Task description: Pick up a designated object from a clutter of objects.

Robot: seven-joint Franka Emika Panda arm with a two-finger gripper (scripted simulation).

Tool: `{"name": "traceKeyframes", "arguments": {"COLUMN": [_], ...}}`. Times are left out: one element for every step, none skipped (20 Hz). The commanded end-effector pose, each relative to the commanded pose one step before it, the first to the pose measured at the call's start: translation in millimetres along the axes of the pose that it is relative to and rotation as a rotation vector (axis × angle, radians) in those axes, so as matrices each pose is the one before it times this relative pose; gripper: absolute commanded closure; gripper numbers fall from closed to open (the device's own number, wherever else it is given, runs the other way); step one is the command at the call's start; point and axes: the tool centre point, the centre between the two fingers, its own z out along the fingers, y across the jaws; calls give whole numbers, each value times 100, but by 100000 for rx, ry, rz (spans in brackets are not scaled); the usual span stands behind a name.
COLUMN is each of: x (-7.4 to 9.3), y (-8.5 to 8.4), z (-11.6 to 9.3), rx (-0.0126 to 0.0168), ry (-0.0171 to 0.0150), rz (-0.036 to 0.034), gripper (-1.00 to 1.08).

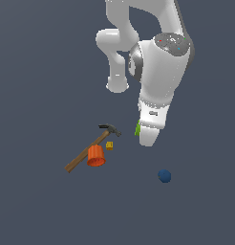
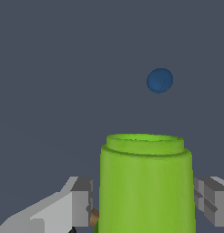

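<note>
The designated object, a lime-green cup, stands upright between my gripper's [image 2: 148,202] two grey fingers [image 2: 82,200]. One finger sits right against its side. A thin gap shows at the other finger, so the gripper is open around the cup. In the exterior view only a green sliver of the cup [image 1: 137,129] shows beside the white hand [image 1: 150,129], which hides the fingers. The rest of the clutter lies toward the exterior view's left: a wooden-handled hammer [image 1: 88,149], an orange ribbed cup [image 1: 96,156] and a tiny yellow cube [image 1: 109,145].
A blue ball [image 1: 164,176] lies apart from the clutter, toward the exterior view's right, and shows beyond the green cup as the blue ball [image 2: 159,80] in the wrist view. The floor is plain dark grey.
</note>
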Motion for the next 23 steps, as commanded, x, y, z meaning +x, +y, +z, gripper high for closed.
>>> {"name": "traceKeyframes", "arguments": {"x": [1411, 557, 544, 532, 505, 500, 478, 425, 420, 391, 362, 292, 304, 276, 217, 218, 189, 160, 101, 101, 72, 43, 14], "y": [-853, -304, -295, -284, -264, -256, -239, -208, -200, -180, -162, -124, -126, -110, -80, -80, -67, -54, -28, -32, -22, -13, -4], "z": [-2845, -1072, -1053, -1025, -991, -954, -906, -850, -786, -726, -667, -615, -551, -495, -445, -384, -330, -277, -231, -173, -122, -73, -24], "rx": [-65, 27, 0, 0, 24, 0, 0, 16, 0, 0, 0, 14, 0, 0, 6, 0, 0, 0, 4, 0, 0, 0, 0], "ry": [7, 35, 0, 0, 43, 0, 0, 40, 0, 0, 0, 47, 0, 0, 28, 0, 0, 0, 25, 0, 0, 0, 0], "rz": [20, -21, 0, 0, 1, 0, 0, 24, 0, 0, 0, 49, 0, 0, 40, 0, 0, 0, 42, 0, 0, 0, 0], "gripper": [108, 108, 108, 108, 108, 108, 108, 108, 108, 108, 108, 108, 108, 108, 108, 108, 108, 108, 108, 108, 108, 108, 108]}}
